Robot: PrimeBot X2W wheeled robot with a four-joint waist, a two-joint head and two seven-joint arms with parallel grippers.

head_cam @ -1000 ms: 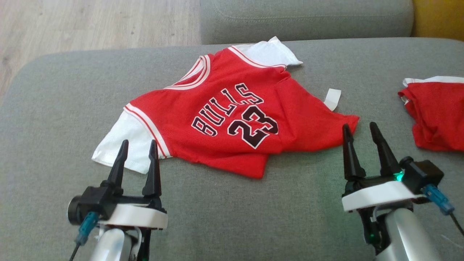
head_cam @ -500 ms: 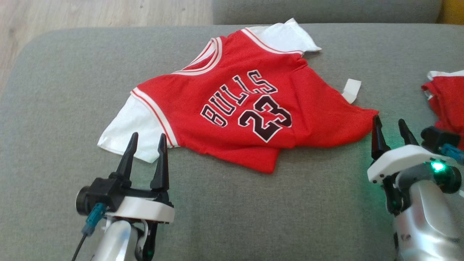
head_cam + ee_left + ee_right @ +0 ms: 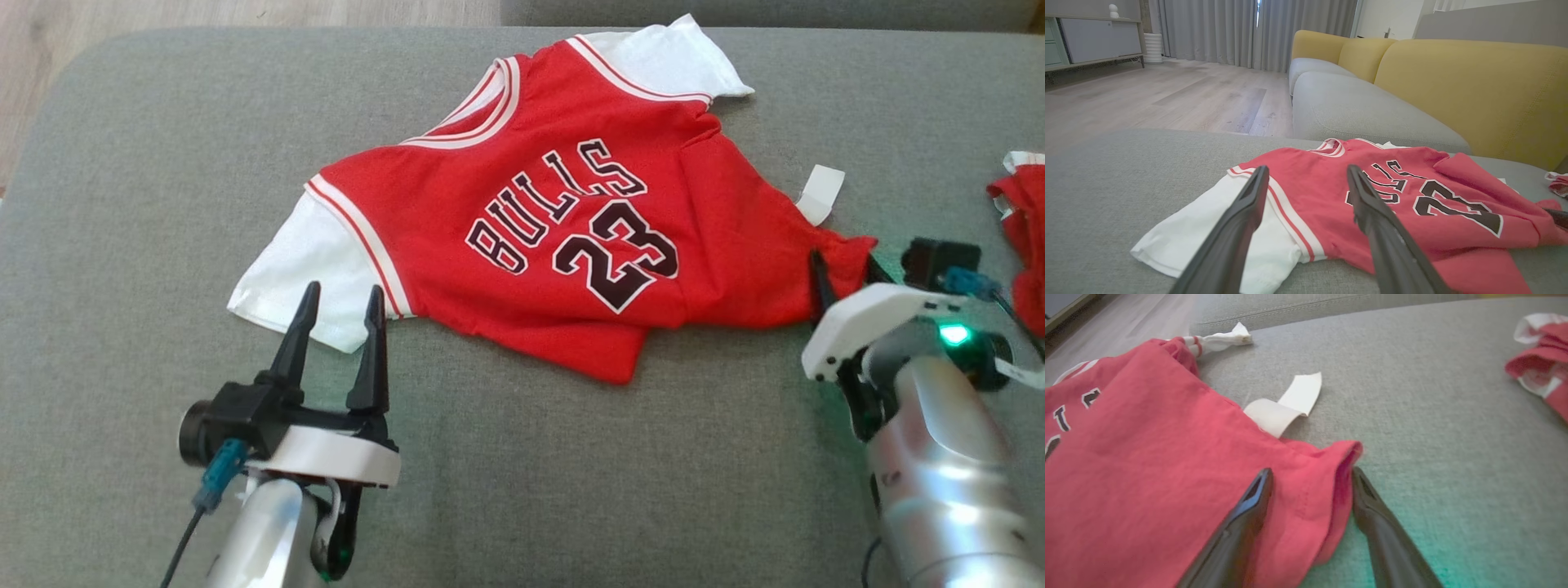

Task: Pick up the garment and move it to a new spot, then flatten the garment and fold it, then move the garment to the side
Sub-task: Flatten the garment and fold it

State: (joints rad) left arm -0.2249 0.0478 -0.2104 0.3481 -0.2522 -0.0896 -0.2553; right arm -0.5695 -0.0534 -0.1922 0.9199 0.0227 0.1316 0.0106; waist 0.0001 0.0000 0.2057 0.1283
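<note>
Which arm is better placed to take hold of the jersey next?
Right, probably. The right gripper, open, straddles the jersey at its hem corner, cloth between its fingers, ready to close. The left gripper, also open, sits by the white sleeve.

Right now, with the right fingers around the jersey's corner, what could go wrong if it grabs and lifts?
1. The right gripper has its open fingers astride only the hem corner of the jersey; closing there may catch a thin pinch that slips.
2. The left gripper hovers open by the white sleeve, holding nothing; a one-sided lift would probably drag and crumple the jersey.
</note>
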